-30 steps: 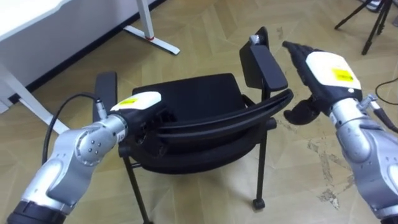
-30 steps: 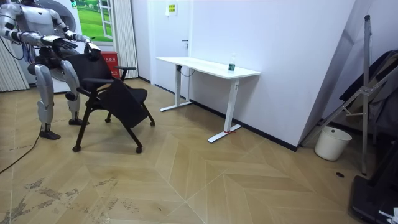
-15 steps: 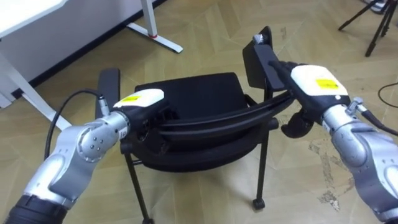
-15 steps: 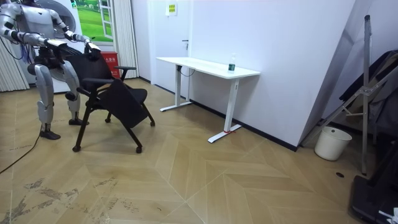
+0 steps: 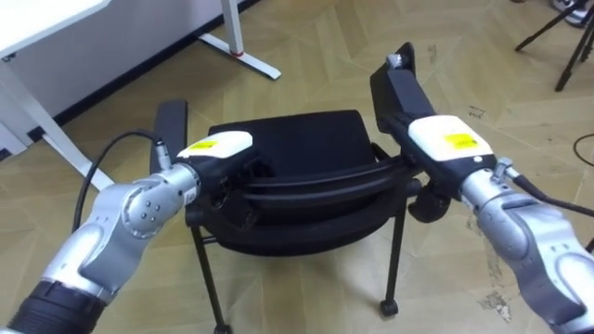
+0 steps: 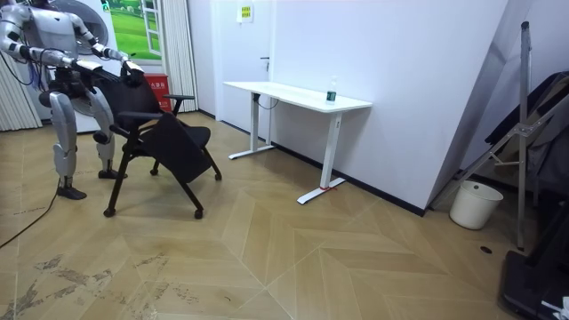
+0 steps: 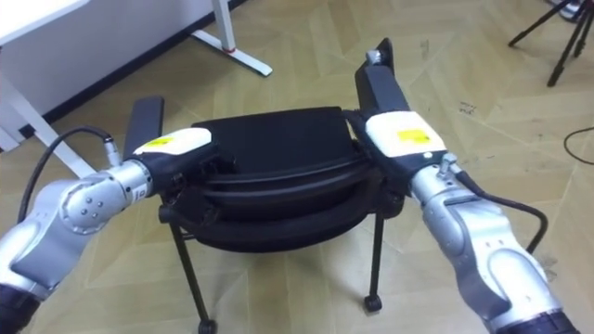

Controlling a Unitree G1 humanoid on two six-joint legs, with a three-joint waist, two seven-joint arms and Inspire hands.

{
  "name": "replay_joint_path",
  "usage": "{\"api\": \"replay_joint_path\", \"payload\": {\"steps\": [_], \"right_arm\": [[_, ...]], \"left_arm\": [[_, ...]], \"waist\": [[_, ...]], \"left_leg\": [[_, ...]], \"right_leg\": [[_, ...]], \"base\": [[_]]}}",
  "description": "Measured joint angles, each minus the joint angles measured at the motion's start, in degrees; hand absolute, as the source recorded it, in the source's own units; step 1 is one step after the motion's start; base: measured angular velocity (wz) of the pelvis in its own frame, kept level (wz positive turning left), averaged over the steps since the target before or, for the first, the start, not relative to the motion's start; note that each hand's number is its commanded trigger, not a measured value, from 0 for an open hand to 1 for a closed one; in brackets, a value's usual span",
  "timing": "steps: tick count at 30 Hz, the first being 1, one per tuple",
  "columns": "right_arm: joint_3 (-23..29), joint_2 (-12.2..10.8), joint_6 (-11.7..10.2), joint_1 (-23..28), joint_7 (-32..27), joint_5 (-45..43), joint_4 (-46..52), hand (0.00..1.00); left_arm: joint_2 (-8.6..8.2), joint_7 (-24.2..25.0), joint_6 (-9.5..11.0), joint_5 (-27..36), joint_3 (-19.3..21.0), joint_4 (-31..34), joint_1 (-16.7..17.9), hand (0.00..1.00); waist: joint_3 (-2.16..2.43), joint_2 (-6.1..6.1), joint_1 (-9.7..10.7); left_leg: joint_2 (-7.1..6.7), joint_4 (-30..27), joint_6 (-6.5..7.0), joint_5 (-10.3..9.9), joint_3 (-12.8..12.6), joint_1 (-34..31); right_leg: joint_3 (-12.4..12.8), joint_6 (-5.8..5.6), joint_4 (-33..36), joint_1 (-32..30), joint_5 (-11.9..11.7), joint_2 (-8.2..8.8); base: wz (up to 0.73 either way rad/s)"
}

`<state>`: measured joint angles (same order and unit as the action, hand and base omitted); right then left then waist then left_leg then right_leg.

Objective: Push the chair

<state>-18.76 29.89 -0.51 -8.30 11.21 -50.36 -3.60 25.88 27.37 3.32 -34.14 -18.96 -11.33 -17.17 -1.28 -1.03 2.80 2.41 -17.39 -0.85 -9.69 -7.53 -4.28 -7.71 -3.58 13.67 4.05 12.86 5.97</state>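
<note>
Right hand [image 5: 444, 147] lowered onto chair [image 5: 288, 139] | black, armrests, curved back | seemingly tilted

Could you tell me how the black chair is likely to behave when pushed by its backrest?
The chair probably rolls easily: a small wheel shows under one leg, on smooth wood floor. With the left hand and right hand high on the backrest, it might tip forward if a wheel catches. Thin legs suggest it is fairly light.
</note>
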Motion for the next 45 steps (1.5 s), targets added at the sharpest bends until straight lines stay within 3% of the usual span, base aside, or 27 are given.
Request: {"api": "replay_joint_path", "payload": {"steps": [5, 7, 9, 10, 11, 13, 18, 24, 25, 32, 45], "right_arm": [[-2.0, 0.0, -0.8, 0.0, -1.1, -0.1, -0.2, 0.0], [-2.2, 0.0, -0.7, 0.0, -1.4, -0.3, -0.3, 0.0], [-2.6, -0.1, -0.7, 0.0, -1.9, -0.7, -0.6, 0.22], [-2.6, -0.2, -0.7, 0.0, -2.0, -0.8, -0.8, 0.48], [-2.6, -0.3, -0.7, 0.0, -2.4, -1.0, -1.1, 0.53], [-2.6, -0.4, -0.7, 0.0, -2.8, -1.3, -1.6, 1.0], [-3.2, -0.5, -0.6, -0.2, -4.7, -2.5, -3.2, 1.0], [-4.2, -1.6, 0.7, -1.5, -9.1, -3.0, -7.1, 1.0], [-4.9, -0.8, 0.2, -1.1, -10.4, -3.2, -7.3, 1.0], [-5.3, -1.1, -1.1, -0.6, -15.0, -4.1, -9.6, 1.0], [-6.6, -0.6, -2.1, -0.7, -21.1, -4.1, -11.9, 1.0]], "left_arm": [[-0.05, -1.4, 0.8, 1.0, -1.6, -1.8, -1.5, 1.0], [-0.25, -1.7, 1.0, 1.4, -1.7, -2.3, -1.6, 1.0], [-0.25, -2.0, 1.1, 1.7, -1.9, -2.4, -1.6, 1.0], [-0.28, -2.2, 1.1, 2.0, -2.2, -2.6, -1.8, 1.0], [-0.28, -2.2, 1.1, 2.0, -2.7, -2.8, -2.3, 1.0], [-0.29, -2.2, 1.1, 2.1, -3.2, -3.1, -2.7, 1.0], [-0.42, -2.8, 0.9, 2.1, -3.8, -3.0, -2.9, 1.0], [-0.87, -2.9, 1.1, 2.7, -4.9, -2.8, -2.9, 1.0], [-0.74, -2.9, 1.2, 2.7, -4.9, -2.8, -2.9, 1.0], [-0.59, -3.4, 0.8, 2.7, -5.8, -2.7, -2.9, 1.0], [-0.16, -4.2, 0.2, 2.7, -6.7, -2.0, -2.9, 1.0]], "waist": [[-0.54, 0.94, -0.6], [-0.48, 1.13, -0.8], [-0.5, 1.16, -1.0], [-0.5, 1.15, -1.2], [-0.5, 1.14, -1.5], [-0.49, 1.15, -1.8], [-0.36, 1.35, -1.9], [0.35, 2.37, -2.2], [0.37, 2.34, -2.4], [0.49, 2.65, -2.4], [0.6, 3.0, -2.3]], "left_leg": [[-0.01, 0.0, -0.01, 0.0, 0.3, 0.0], [-0.01, 0.0, -0.01, 0.0, 0.3, 0.0], [-0.01, 0.0, -0.02, 0.0, 0.4, 0.0], [-0.02, 0.0, -0.02, 0.0, 0.4, 0.0], [-0.03, 0.0, -0.02, 0.0, 0.4, 0.0], [-0.03, 0.0, -0.02, 0.0, 0.4, 0.0], [-0.06, 0.0, -0.02, 0.0, 0.5, -0.2], [-0.15, -0.2, -0.12, -0.1, 1.5, -0.8], [-0.14, -0.2, -0.13, -0.1, 1.7, -0.8], [-0.17, -0.6, -0.21, -0.1, 1.9, -0.7], [-0.14, -0.9, -0.22, -0.1, 1.9, -1.1]], "right_leg": [[-0.3, 0.01, -0.1, 0.2, 0.0, -0.06], [-0.3, 0.01, -0.1, 0.2, 0.0, -0.06], [-0.4, 0.01, -0.1, 0.2, 0.0, -0.06], [-0.4, 0.01, -0.1, 0.2, 0.0, -0.06], [-0.4, 0.01, -0.1, 0.2, 0.0, -0.06], [-0.4, 0.01, -0.1, 0.2, 0.0, -0.06], [-0.6, 0.01, -0.1, 0.0, 0.0, -0.04], [-2.6, 0.02, -0.2, 0.1, 0.0, 0.0], [-3.0, 0.02, -0.2, 0.3, 0.0, -0.01], [-3.5, 0.07, -1.1, 1.1, 0.0, -0.04], [-3.5, 0.09, -1.0, 1.3, -0.1, -0.05]], "base": [[0.03], [0.0], [0.0], [0.0], [0.0], [0.0], [0.01], [0.1], [0.1], [0.02], [0.0]]}}
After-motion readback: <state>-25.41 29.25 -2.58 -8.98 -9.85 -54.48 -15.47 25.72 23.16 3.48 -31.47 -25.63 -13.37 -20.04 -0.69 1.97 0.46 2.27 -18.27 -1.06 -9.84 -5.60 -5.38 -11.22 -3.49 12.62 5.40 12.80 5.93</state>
